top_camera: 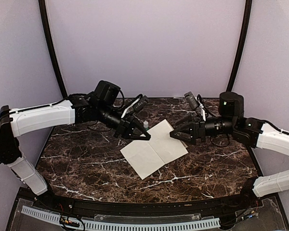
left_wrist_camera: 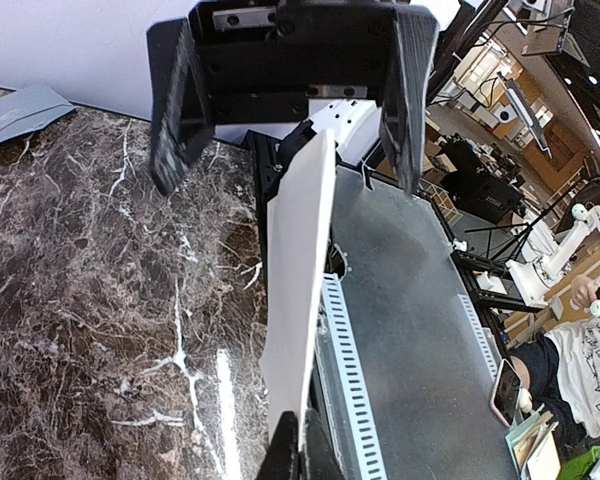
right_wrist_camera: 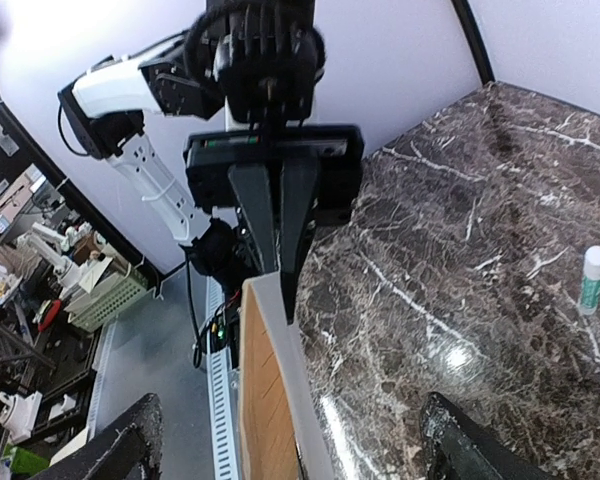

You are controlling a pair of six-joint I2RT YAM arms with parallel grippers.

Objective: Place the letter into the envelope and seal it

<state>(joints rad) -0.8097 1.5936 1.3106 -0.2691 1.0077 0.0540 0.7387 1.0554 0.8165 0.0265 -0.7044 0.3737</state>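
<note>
The letter (top_camera: 154, 150) is a cream sheet with a crease across its middle, held over the table's centre. My left gripper (top_camera: 143, 136) is shut on its far left edge; the left wrist view shows the fingertips (left_wrist_camera: 280, 450) pinching the sheet (left_wrist_camera: 300, 260) edge-on. My right gripper (top_camera: 179, 134) is open at the letter's right corner. In the right wrist view its jaws stand wide apart on either side of the sheet (right_wrist_camera: 270, 400), not touching it. The grey envelope (left_wrist_camera: 20, 110) lies flat at the table's far side and shows only in the left wrist view.
A white glue stick with a green label (right_wrist_camera: 590, 280) stands on the dark marble table (top_camera: 86, 159) behind the letter; it also shows in the top view (top_camera: 145, 124). A perforated metal rail (top_camera: 135, 224) runs along the near edge.
</note>
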